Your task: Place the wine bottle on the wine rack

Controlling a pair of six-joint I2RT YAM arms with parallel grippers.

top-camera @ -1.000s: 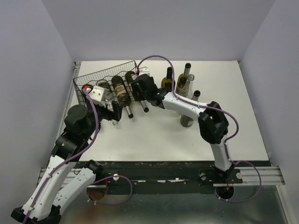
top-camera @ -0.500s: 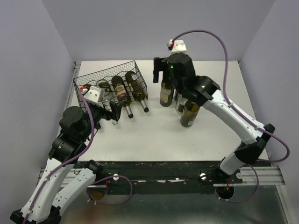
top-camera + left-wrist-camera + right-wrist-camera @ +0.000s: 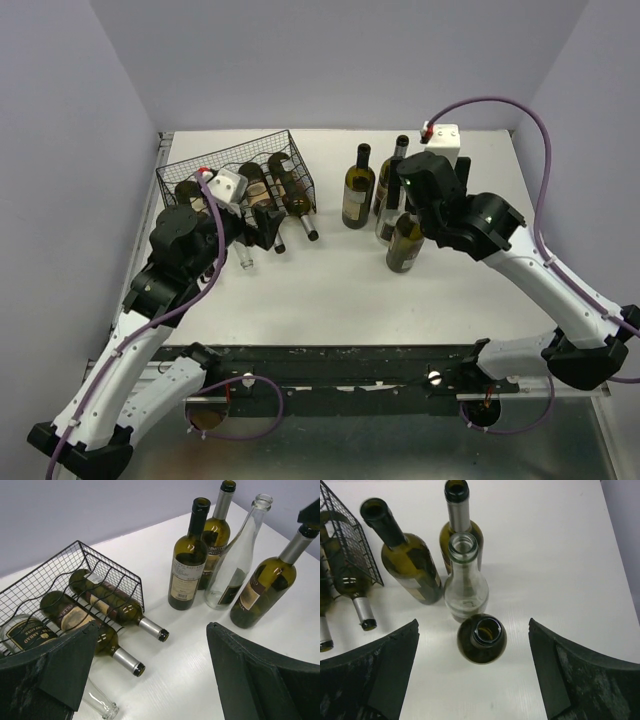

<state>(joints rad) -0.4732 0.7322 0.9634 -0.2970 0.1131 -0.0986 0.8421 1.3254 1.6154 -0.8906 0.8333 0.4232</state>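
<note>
My right gripper (image 3: 472,622) hangs above the cluster of standing bottles with its fingers spread wide and nothing held. Directly below, mouth up, is the wine bottle (image 3: 482,639): dark green, uncorked, upright on the white table (image 3: 560,555), not touched by either finger. Just behind it stands a clear bottle (image 3: 465,580), the two touching or nearly so; I cannot tell which. Behind that is a silver-necked green bottle (image 3: 460,520), and to their left a black-necked green bottle (image 3: 407,555). All four are upright and close together, to the right of the wine rack (image 3: 225,150) and apart from it. The rack sits at the table's far left, a black wire basket with wavy cradles. Two green bottles (image 3: 107,602) lie side by side in it with their necks poking out through the front wires. A clear labelled bottle (image 3: 25,630) lies in the cradle left of them, its neck also sticking out in front. Another dark bottle lies farther left in the rack, partly hidden behind my left arm. My left gripper (image 3: 154,625) hovers just in front of the rack, above the protruding necks, with its fingers wide apart and holding nothing. Its camera looks across the table toward the standing group.
</note>
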